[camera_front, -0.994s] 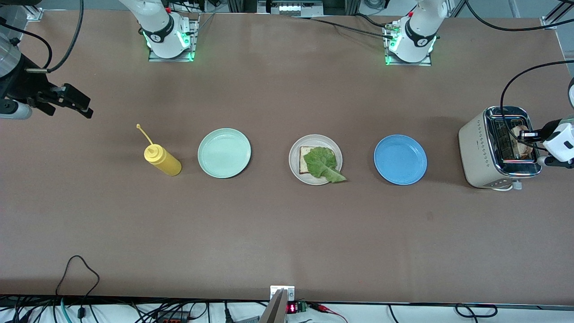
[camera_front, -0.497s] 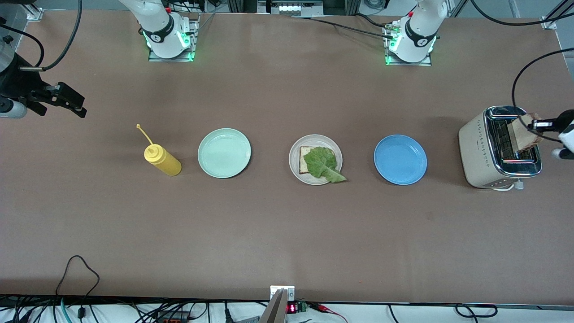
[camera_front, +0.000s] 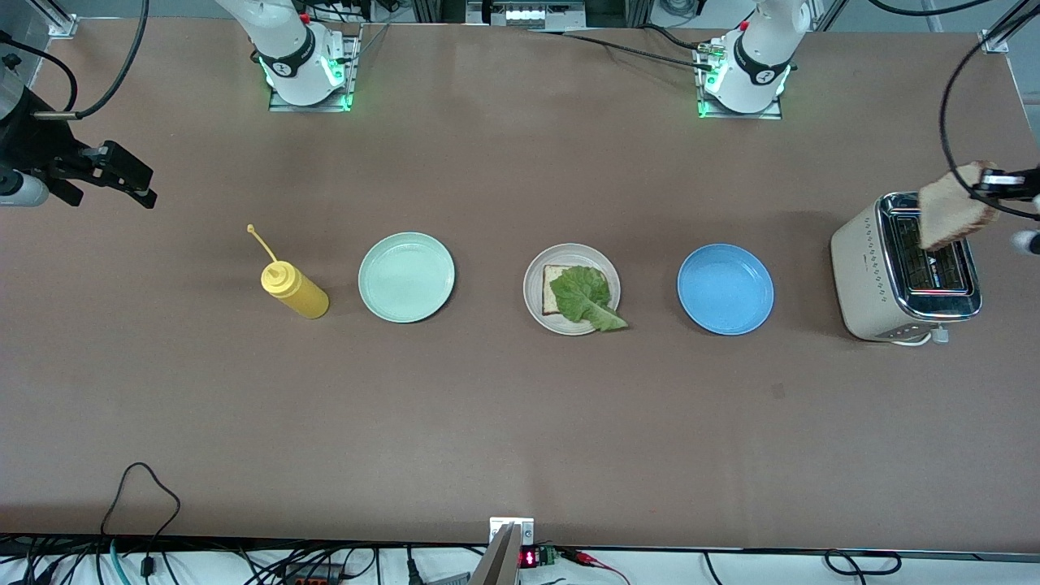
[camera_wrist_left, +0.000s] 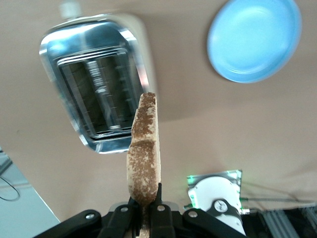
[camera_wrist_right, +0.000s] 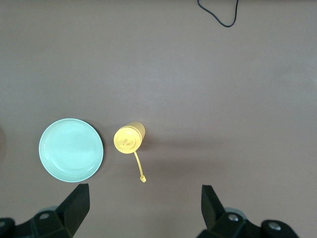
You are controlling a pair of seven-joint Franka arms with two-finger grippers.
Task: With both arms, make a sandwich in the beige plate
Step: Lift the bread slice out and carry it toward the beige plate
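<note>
Left gripper (camera_front: 987, 180) clamped on brown-crusted bread slice (camera_front: 952, 214) over silver toaster (camera_front: 902, 272), frame's right edge; right gripper (camera_front: 122, 175) waiting spread wide, upper left.

brown table (camera_front: 504, 422) | in a row, from right arm's end to left arm's: yellow squeeze bottle (camera_front: 294, 291), mint-green plate (camera_front: 406, 277), beige plate (camera_front: 536, 292), blue plate (camera_front: 725, 289), toaster (camera_front: 869, 284) | all apart

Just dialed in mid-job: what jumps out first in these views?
The left gripper holds a bread slice in the air over the toaster at the left arm's end of the table. On the beige plate, between the mint-green and blue plates, a lettuce leaf lies on another slice.
</note>
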